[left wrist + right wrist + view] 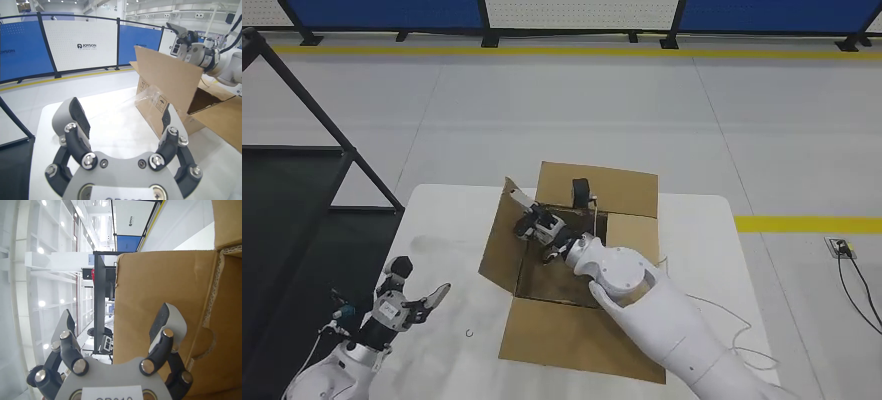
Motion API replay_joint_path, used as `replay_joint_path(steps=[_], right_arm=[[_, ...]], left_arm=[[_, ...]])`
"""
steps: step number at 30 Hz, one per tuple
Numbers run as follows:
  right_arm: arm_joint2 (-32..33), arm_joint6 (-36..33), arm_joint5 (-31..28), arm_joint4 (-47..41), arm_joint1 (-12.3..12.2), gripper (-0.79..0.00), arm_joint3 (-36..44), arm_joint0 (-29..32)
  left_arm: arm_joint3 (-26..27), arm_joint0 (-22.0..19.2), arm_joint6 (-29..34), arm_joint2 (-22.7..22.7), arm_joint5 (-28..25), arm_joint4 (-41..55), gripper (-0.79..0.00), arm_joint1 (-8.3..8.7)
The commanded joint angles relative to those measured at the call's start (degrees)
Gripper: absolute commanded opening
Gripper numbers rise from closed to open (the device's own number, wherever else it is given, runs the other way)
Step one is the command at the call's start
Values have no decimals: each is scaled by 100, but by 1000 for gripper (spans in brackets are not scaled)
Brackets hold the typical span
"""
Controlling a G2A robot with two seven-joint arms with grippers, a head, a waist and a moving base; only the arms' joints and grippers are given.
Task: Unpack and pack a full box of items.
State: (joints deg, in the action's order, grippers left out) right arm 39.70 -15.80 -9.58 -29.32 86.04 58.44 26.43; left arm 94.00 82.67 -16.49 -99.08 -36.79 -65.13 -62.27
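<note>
An open cardboard box point(572, 340) stands mid-table with its flaps spread. My right gripper point(527, 222) is at the box's left flap point(160, 279), open, one finger on each side of the flap's edge point(116, 308). The left wrist view shows that gripper point(181, 34) above the raised flap point(170, 75). My left gripper point(420, 282) hovers over the table's near left corner, open and empty point(122, 106), facing the box. My right arm's black wrist camera is over the box's far flap. The box's inside is in shadow.
A strip of clear tape point(149, 92) hangs off the box's side. A small dark hook point(470, 333) lies on the white table point(442, 230) between the left gripper and the box. A white cable point(732, 330) trails right. A black frame point(302, 150) stands left of the table.
</note>
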Motion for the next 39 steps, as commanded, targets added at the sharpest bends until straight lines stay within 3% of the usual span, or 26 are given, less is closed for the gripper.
replay_joint_path(steps=[1,8,13,18,23,27,33,39], right_arm=[[-81,60,-43,34,85,0,-138,-67],[-275,147,-160,76,385,0,-639,-280],[-327,2,-299,130,541,0,-912,-365],[-164,-599,-739,29,569,0,-1014,-316],[376,-1364,-1491,-267,405,0,-725,8],[1020,-1840,-1687,-352,155,0,-231,431],[1854,-2182,-1320,-144,-168,0,719,1129],[2274,-2578,-756,196,-346,0,1278,1488]], left_arm=[[122,91,-22,-35,-39,0,0,5],[365,186,-7,17,-14,35,0,0],[291,-22,337,167,316,72,0,-16],[9,-390,889,449,511,127,0,-33],[-234,-648,1161,628,599,165,0,-45],[-386,-708,1202,651,652,169,0,-45],[-579,-773,1241,660,747,189,0,-45],[-771,-880,1296,702,839,171,0,-47]])
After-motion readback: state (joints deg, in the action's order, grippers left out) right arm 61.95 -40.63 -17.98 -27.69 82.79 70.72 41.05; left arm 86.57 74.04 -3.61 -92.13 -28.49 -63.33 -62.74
